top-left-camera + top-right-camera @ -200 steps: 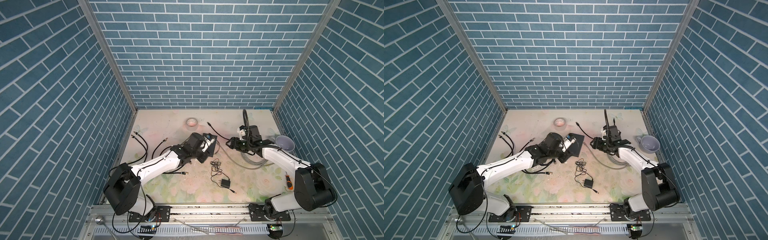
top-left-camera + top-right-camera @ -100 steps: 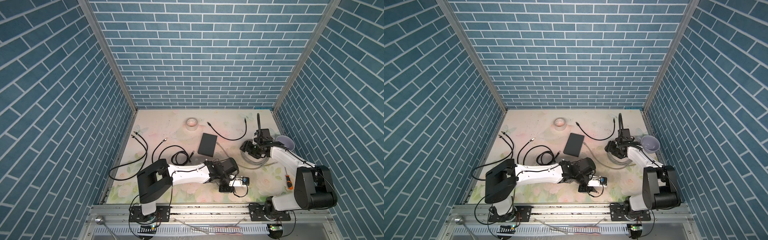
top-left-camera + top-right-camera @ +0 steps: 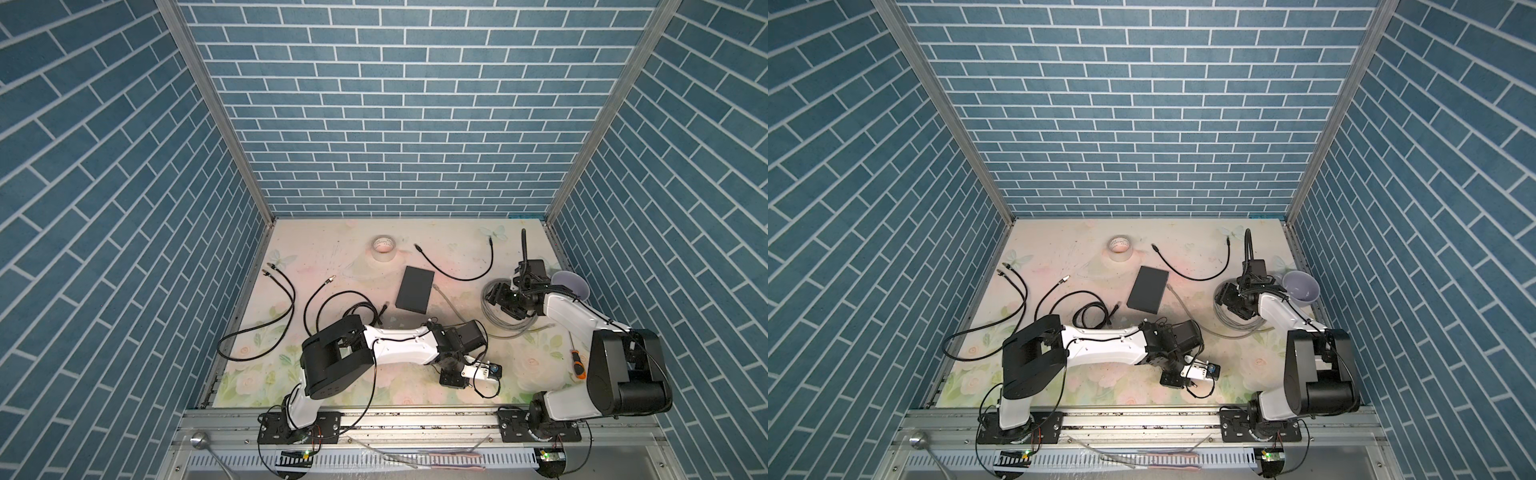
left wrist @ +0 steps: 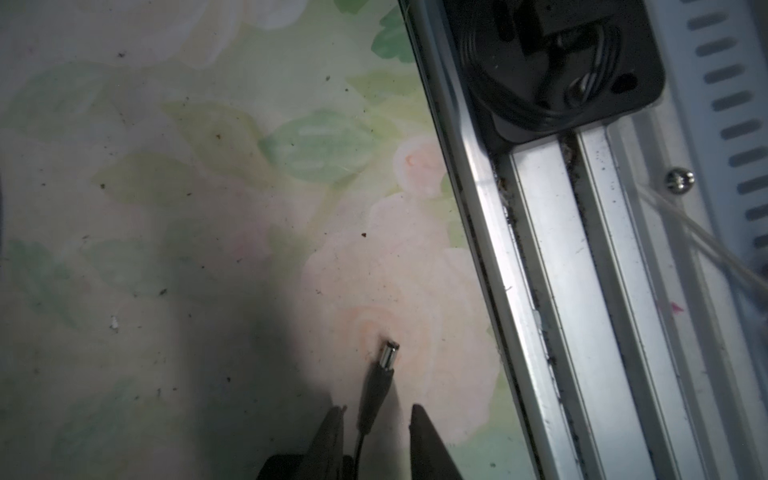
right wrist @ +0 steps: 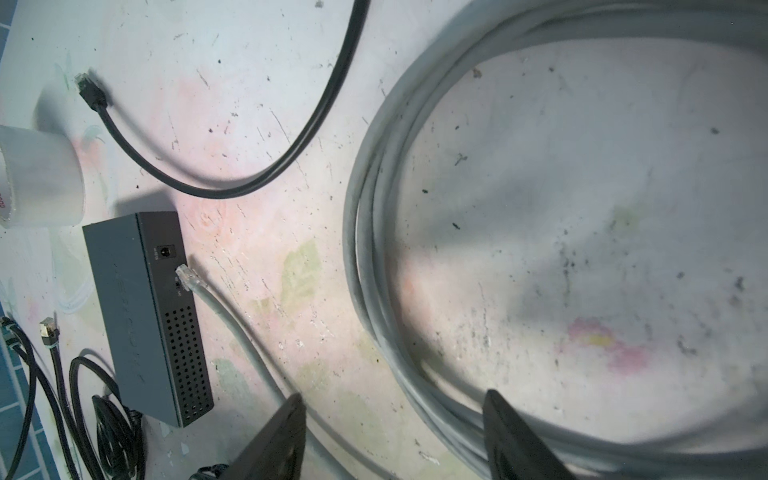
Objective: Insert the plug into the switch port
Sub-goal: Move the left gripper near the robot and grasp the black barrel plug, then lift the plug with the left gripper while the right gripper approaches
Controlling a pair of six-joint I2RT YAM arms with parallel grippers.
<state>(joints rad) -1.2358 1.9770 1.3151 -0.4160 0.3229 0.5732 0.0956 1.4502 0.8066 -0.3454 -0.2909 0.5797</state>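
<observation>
The switch (image 3: 415,289) (image 3: 1148,289) is a flat black box lying mid-table. The right wrist view shows its side (image 5: 141,316) with a small round socket (image 5: 165,251). The plug (image 4: 380,382), a black barrel with a silver tip, lies on the mat near the front rail. My left gripper (image 4: 377,409) (image 3: 494,374) straddles the plug's black sleeve, open, with a narrow gap on each side. My right gripper (image 5: 395,409) (image 3: 500,297) hangs part open and empty over a grey cable coil (image 5: 374,208), right of the switch.
The coil's clear connector (image 5: 187,278) rests against the switch's side. A black adapter (image 3: 453,379) sits behind my left gripper. Tape roll (image 3: 383,248), lavender bowl (image 3: 569,286), orange screwdriver (image 3: 577,368) and black cables (image 3: 282,299) lie around. The metal rail (image 4: 561,291) borders the mat.
My left arm has swung from the switch to the table's front, down over the plug. My right gripper has drawn back to the right, over the grey coil. The switch now lies flat.
</observation>
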